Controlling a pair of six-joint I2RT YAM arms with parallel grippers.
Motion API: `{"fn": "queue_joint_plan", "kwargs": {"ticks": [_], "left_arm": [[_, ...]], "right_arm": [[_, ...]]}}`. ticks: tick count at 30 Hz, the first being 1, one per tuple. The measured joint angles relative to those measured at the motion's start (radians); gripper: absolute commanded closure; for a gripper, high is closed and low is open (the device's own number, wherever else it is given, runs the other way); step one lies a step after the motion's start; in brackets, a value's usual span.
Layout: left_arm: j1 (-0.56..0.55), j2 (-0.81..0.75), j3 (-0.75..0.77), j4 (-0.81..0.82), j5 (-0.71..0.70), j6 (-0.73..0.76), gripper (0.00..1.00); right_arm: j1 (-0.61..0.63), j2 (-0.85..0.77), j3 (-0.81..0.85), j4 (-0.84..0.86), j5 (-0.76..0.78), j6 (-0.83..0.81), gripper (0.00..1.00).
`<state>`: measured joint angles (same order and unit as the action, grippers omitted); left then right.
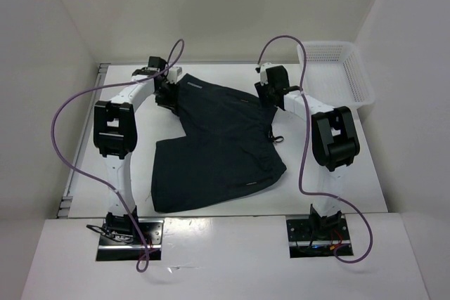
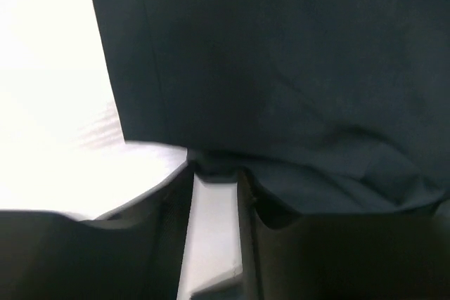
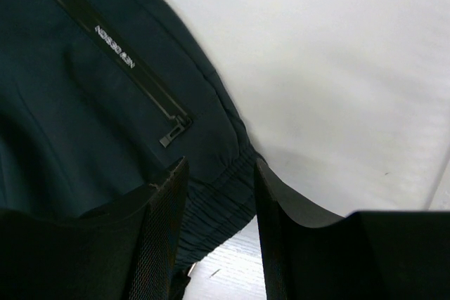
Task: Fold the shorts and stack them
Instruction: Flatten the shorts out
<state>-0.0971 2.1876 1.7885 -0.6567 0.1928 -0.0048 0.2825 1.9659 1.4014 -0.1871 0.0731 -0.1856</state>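
Item under inspection: the shorts (image 1: 218, 145), black, lying spread flat on the white counter (image 1: 358, 173) between the two arms. The waistband end lies toward the right and the two legs toward the left. In the overhead view the garment is unfolded, with a pale mark at the far left corner and another near the near side edge, toward the waistband end. A white mesh basket (image 1: 351, 75) stands at the far right corner of the counter, apart from the garment. The left tool (image 1: 167, 93) sits at the far left corner of the shorts. Its wrist view shows the tool (image 2: 214, 170) with a narrow gap between the fingers and bare counter visible through it. A small fold of the cloth edge (image 2: 281, 68) lies right at the tips, and I cannot tell whether it is pinched. The right tool (image 1: 271, 96) sits at the far right edge. Its wrist view shows the tool (image 3: 218, 166) released, fingers well apart and straddling the gathered waistband (image 3: 218, 173). Just beyond it are a zipped pocket (image 3: 140, 82) and small pale lettering (image 3: 116, 47).
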Motion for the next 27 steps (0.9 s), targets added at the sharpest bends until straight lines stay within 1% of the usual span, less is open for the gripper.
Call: {"fn": "queue_joint_plan", "kwargs": {"ticks": [3,5,6,7,10,13,19,22,25,26,27], "left_arm": [[0.000,0.028,0.029,0.009,0.003,0.000,0.91],[0.000,0.042,0.033,0.012,-0.002,0.001,0.95],[0.000,0.045,0.032,0.011,-0.005,0.002,0.95],[0.000,0.047,0.028,0.012,-0.009,0.001,0.99],[0.004,0.039,-0.003,0.017,-0.026,0.001,1.00],[0.015,0.000,-0.073,-0.002,-0.053,0.001,1.00],[0.045,-0.179,-0.232,-0.084,-0.149,0.001,1.00],[0.031,-0.260,-0.306,-0.107,-0.209,0.001,0.98],[0.005,-0.277,-0.353,-0.129,-0.258,0.001,0.92],[-0.001,-0.274,-0.365,-0.133,-0.272,0.001,0.71],[-0.008,-0.272,-0.373,-0.141,-0.283,0.006,0.56]], "right_arm": [[0.000,0.001,-0.012,-0.002,0.001,-0.011,0.52],[0.000,0.002,-0.017,0.000,0.004,-0.018,0.52],[0.000,0.004,-0.017,0.000,0.008,-0.021,0.52],[0.000,0.006,-0.017,0.000,0.011,-0.023,0.52],[0.000,0.016,-0.017,0.003,0.019,-0.027,0.52],[0.000,0.031,-0.017,0.004,0.023,-0.033,0.52],[0.000,0.058,-0.017,0.008,0.040,-0.042,0.52],[0.000,0.065,-0.017,0.009,0.044,-0.047,0.52],[0.000,0.072,-0.016,0.011,0.047,-0.052,0.52],[0.000,0.074,-0.014,0.011,0.048,-0.055,0.52],[0.000,0.075,-0.010,0.010,0.048,-0.056,0.51]]}}
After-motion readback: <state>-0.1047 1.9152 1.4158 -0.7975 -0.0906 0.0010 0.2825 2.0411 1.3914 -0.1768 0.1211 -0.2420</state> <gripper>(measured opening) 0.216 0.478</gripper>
